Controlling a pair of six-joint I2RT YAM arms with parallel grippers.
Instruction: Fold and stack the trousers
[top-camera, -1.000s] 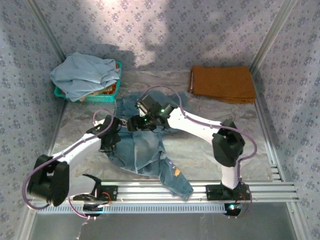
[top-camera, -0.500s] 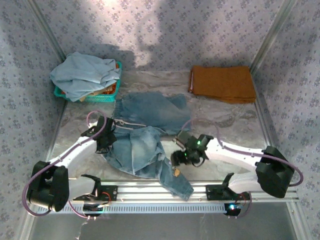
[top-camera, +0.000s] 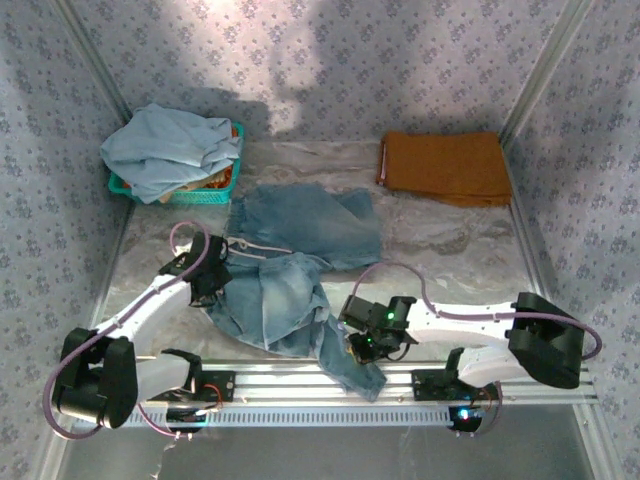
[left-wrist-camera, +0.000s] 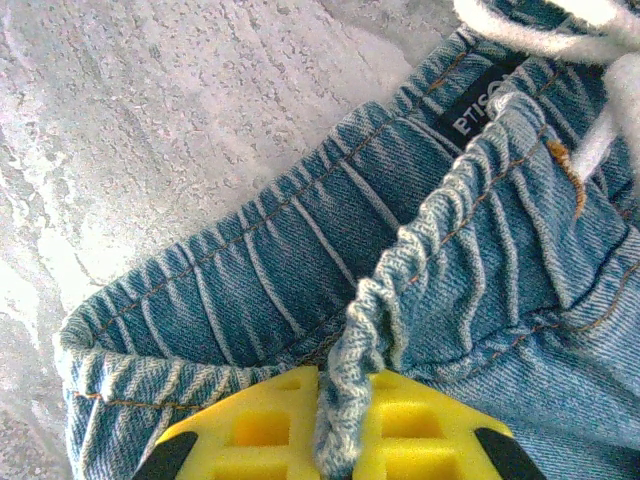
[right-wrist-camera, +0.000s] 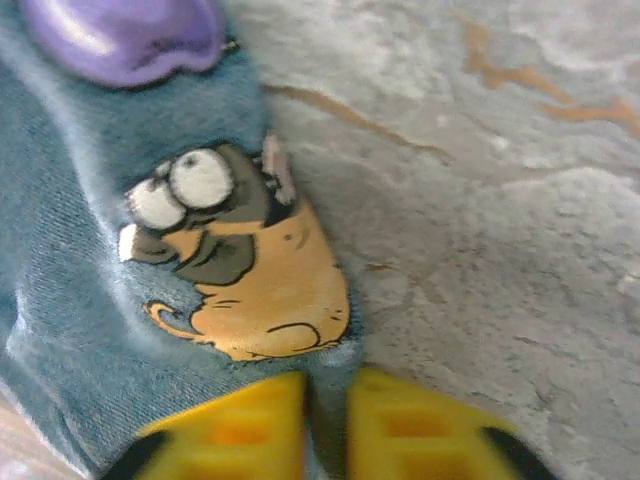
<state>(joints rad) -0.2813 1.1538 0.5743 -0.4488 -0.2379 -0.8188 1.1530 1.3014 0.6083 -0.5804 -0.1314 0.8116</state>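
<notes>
Right now my left gripper (left-wrist-camera: 335, 425) is clamped shut on the trousers (left-wrist-camera: 300, 260), with a ruffled fold of the elastic waistband pinched between its yellow pads (left-wrist-camera: 250, 430). Just past that fold a small black label (left-wrist-camera: 478, 108) is sewn inside the band. Its white letters look like "PTIS", though the denim covers the rest, so I cannot read the whole word. A white drawstring (left-wrist-camera: 560, 22) lies across the far corner of the waist.

My right gripper (right-wrist-camera: 325, 420) is closed too, nipping the edge of a trouser leg right below a printed pug patch (right-wrist-camera: 240, 270), tan with big white eyes and no writing on it. A glossy purple shape (right-wrist-camera: 125, 35) sits above the pug, blurred.

From above, the trousers lie crumpled on the marbled table (top-camera: 450, 250), toward its near left, with one leg trailing onto the metal rail (top-camera: 540, 378) at the front.
</notes>
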